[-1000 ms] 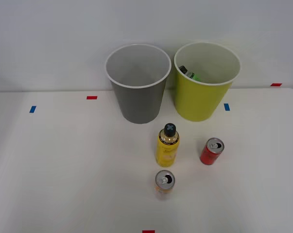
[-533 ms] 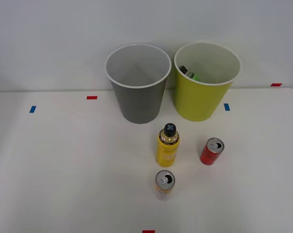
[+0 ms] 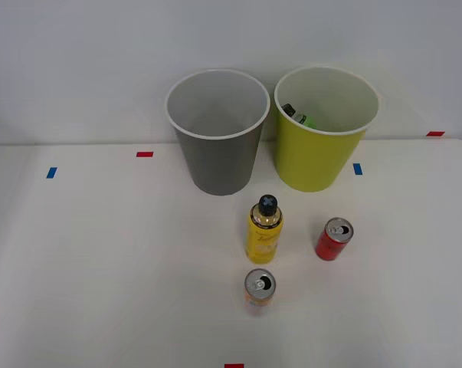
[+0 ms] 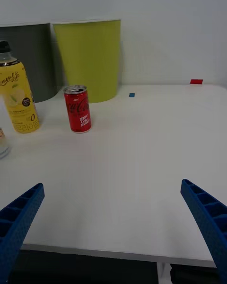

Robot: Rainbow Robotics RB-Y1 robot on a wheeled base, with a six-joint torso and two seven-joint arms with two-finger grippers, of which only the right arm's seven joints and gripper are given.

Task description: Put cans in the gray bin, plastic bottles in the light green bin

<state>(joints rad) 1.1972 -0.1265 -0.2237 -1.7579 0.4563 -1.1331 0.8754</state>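
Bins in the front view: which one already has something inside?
The light green bin, robot's right of the pair, holds a dark-capped green bottle against its inner wall. The gray bin beside it shows just its pale inside.

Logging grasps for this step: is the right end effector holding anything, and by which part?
Nothing is held. The right end effector is open over bare white table, short of the small red metal can.

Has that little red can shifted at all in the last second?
No. The red can stands in the same spot on the table, just as far from the blue tape mark and the yellow bottle beside it.
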